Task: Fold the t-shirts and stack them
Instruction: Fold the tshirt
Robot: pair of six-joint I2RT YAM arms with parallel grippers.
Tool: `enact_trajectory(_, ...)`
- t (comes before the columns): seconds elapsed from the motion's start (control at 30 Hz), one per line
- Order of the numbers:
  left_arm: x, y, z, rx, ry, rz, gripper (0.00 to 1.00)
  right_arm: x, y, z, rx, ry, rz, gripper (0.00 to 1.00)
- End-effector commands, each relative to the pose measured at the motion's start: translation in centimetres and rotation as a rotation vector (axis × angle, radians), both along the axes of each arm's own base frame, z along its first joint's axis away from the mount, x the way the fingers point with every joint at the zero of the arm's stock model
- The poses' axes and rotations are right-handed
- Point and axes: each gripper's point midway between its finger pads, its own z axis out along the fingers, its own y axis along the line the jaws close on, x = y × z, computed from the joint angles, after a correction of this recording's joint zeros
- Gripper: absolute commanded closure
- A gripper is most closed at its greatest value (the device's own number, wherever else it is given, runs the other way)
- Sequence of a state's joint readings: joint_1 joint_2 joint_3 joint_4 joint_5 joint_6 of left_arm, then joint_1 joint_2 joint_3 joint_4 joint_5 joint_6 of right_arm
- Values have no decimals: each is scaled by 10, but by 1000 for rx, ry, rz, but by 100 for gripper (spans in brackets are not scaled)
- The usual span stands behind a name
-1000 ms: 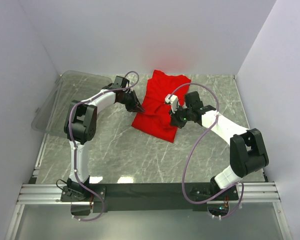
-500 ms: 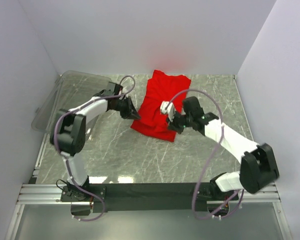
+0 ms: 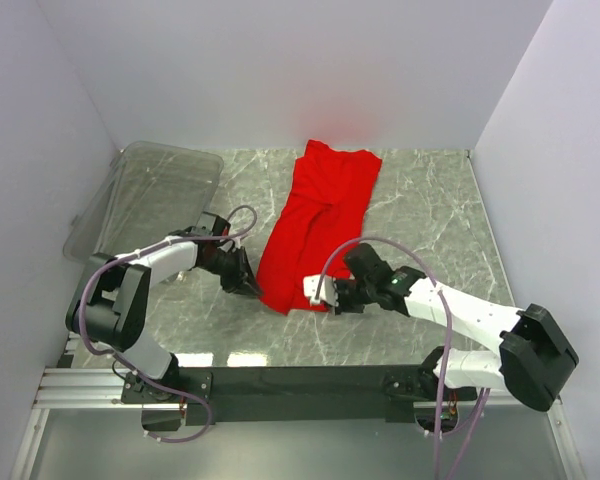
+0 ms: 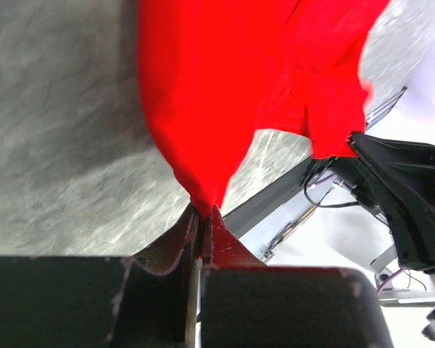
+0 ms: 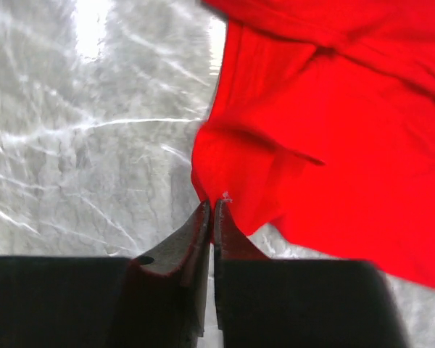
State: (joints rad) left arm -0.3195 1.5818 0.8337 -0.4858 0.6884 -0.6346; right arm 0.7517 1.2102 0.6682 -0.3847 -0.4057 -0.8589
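Along the middle of the grey marble-patterned tabletop (image 3: 420, 210), the plain bright red short-sleeved fabric t-shirt (image 3: 315, 215) lies as one long, creased strip. Its far end sits close to the tabletop's far edge, near the back wall. Its near end reaches past the centre toward the near edge and angles slightly toward the left side. The far portion is wider and shows overlapping folds; the near portion is smoother.

The left gripper (image 3: 248, 287) is at the near-left corner of the t-shirt. In the left wrist view, the left gripper (image 4: 203, 217) has its jaws pressed together on a pinched point of the red cloth (image 4: 203, 87), which spreads away from the tips over the tabletop.

The right gripper (image 3: 323, 298) is at the near-right corner of the t-shirt. In the right wrist view, the right gripper (image 5: 212, 210) has its jaws pressed together with only a thin slit between them, nipping the edge of the red cloth (image 5: 333, 130) at the tips.

Both arms reach in low from opposite sides, with the near hem of the t-shirt between the two grippers.

A clear plastic rectangular bin (image 3: 155, 195) occupies the far-left corner of the tabletop, well apart from the t-shirt. A purple cable (image 3: 380, 245) loops over the right arm. An aluminium rail (image 3: 300, 380) runs along the near edge and carries both arm bases.
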Motion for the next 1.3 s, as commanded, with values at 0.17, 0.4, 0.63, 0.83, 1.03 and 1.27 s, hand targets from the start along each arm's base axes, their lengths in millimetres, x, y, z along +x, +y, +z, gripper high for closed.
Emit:
enact_trajectory(0.17, -16, 8, -6, 17, 1, -27, 99, -20, 7, -9, -75, -43, 173, 69)
enact_trajectory(0.4, -20, 9, -14, 23, 16, -21, 99, 3, 24, 35, 77, 89, -1, 50)
enact_trajectory(0.63, -19, 10, -13, 27, 10, -34, 99, 15, 35, 16, 42, 176, -92, 72)
enact_trajectory(0.83, -17, 8, -11, 19, 2, -21, 99, 20, 42, -11, -49, 172, -87, 89)
enact_trajectory(1.03, -14, 7, -11, 14, 0, -14, 99, 13, 67, -12, -37, 152, -45, 91)
enact_trajectory(1.27, -15, 7, -14, 20, 10, -24, 99, -4, 107, -4, -3, 155, 26, 79)
